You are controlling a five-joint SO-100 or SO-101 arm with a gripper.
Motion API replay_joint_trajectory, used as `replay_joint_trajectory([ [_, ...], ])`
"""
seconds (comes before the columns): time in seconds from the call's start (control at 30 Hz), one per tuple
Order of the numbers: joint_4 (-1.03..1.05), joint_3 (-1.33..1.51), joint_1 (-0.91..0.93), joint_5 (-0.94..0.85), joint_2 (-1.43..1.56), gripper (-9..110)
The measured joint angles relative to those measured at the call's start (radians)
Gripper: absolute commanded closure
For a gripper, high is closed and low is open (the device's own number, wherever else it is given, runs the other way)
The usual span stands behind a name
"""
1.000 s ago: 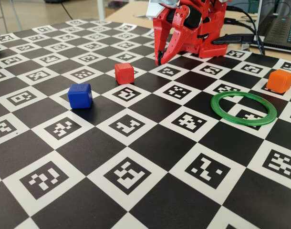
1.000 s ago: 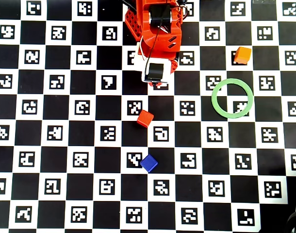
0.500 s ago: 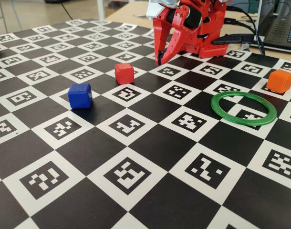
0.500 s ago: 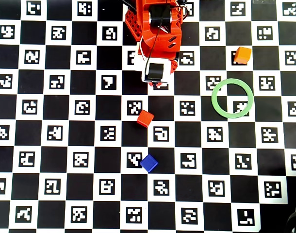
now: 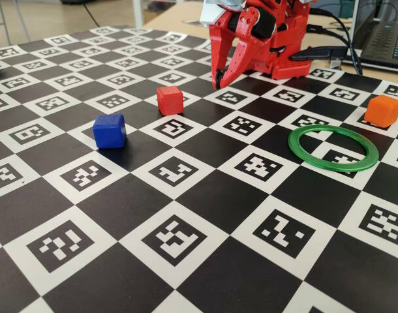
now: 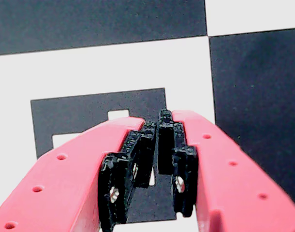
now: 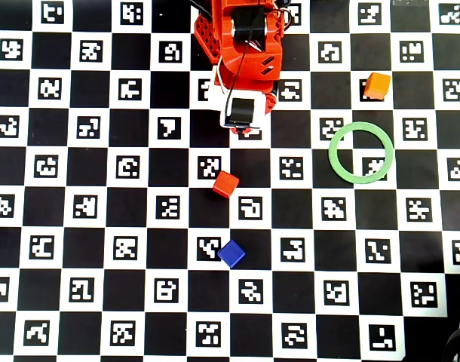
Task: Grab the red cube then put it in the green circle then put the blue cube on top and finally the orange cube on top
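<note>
black-white marker checkerboard (image 5: 186, 254) covers table; laptop (image 5: 387, 40) behind.

the overhead view shows a checkered surface (image 7: 102, 226) printed with markers. the red arm (image 7: 245, 53) sits at top centre. the red cube (image 7: 225, 184) lies just below it, the blue cube (image 7: 231, 253) lower still. the green circle (image 7: 335, 164) lies flat to the right, with the orange cube (image 7: 378, 85) above it, apart.

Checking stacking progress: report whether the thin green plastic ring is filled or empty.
Empty. In the overhead view the thin green plastic ring encloses only checkerboard; all three cubes sit outside it.
</note>
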Motion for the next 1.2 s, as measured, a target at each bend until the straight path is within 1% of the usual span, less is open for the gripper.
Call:
replay_joint_trajectory([
  [1.2,-0.003,0.000,-0.006,0.011,-0.012,108],
])
